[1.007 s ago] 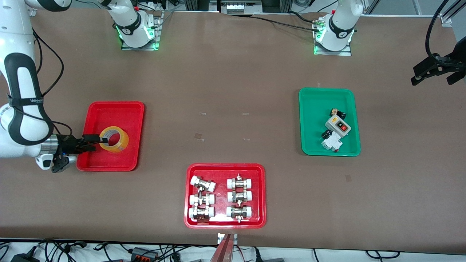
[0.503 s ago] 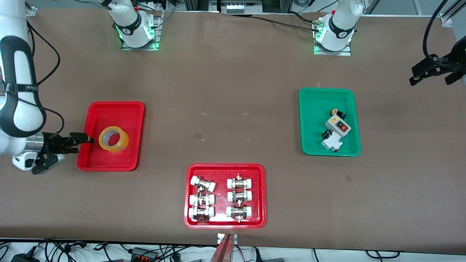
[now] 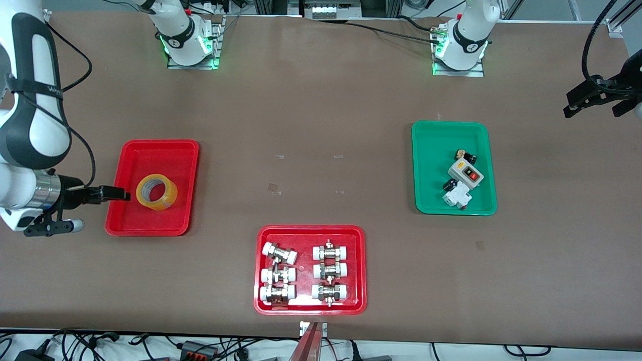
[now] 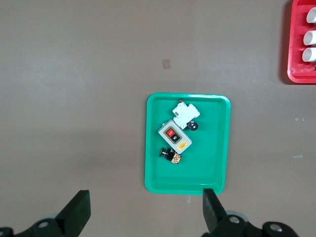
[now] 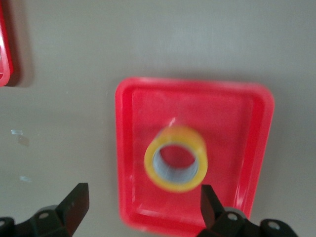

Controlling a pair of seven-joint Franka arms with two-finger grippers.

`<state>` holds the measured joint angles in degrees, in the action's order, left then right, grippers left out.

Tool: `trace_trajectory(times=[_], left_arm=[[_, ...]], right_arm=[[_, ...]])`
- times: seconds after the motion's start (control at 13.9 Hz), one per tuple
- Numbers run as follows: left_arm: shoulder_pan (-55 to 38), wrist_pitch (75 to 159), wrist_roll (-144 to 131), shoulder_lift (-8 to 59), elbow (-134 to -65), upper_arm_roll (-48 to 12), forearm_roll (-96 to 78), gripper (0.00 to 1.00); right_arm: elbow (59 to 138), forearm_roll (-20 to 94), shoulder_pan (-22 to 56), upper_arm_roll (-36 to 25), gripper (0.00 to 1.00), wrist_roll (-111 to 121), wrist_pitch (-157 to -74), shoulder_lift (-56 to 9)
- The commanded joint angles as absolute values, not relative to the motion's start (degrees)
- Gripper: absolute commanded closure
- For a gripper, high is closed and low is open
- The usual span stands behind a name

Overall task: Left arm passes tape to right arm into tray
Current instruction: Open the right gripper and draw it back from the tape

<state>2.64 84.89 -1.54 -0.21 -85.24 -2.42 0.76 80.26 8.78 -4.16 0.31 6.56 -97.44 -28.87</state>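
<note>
The tape (image 3: 157, 192) is glossy translucent yellow film on a pale cardboard core. Its tray (image 3: 176, 155) is smooth, shiny red plastic. The desk (image 3: 321, 110) is matt brown. The green tray (image 3: 431, 150) looks like smooth plastic.

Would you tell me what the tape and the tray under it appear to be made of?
Tape: translucent yellow plastic film, glossy, wound on a pale core, probably cardboard.
Tray: red, smooth, slightly shiny, with rounded corners and a raised rim; looks like moulded plastic.
</note>
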Motion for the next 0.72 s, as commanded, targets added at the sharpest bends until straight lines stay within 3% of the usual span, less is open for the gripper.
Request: trace_trajectory(times=[0.0,0.29,0.65], left_arm=[[3.1,85.6,-0.1,-1.5,-86.7,-2.5,-0.3,0.0],[3.2,85.6,-0.1,-1.5,-86.7,-2.5,-0.3,0.0],[3.3,85.6,-0.1,-1.5,-87.0,-2.5,-0.3,0.0]], right_arm=[[74.8,6.6,-3.0,0.4,0.0,-1.0,-89.1,-28.0],[63.8,3.9,-3.1,0.3,0.0,-0.3,-81.2,-28.0],[60.6,-1.7,-2.9,0.4,0.0,-0.6,-81.9,-27.2]])
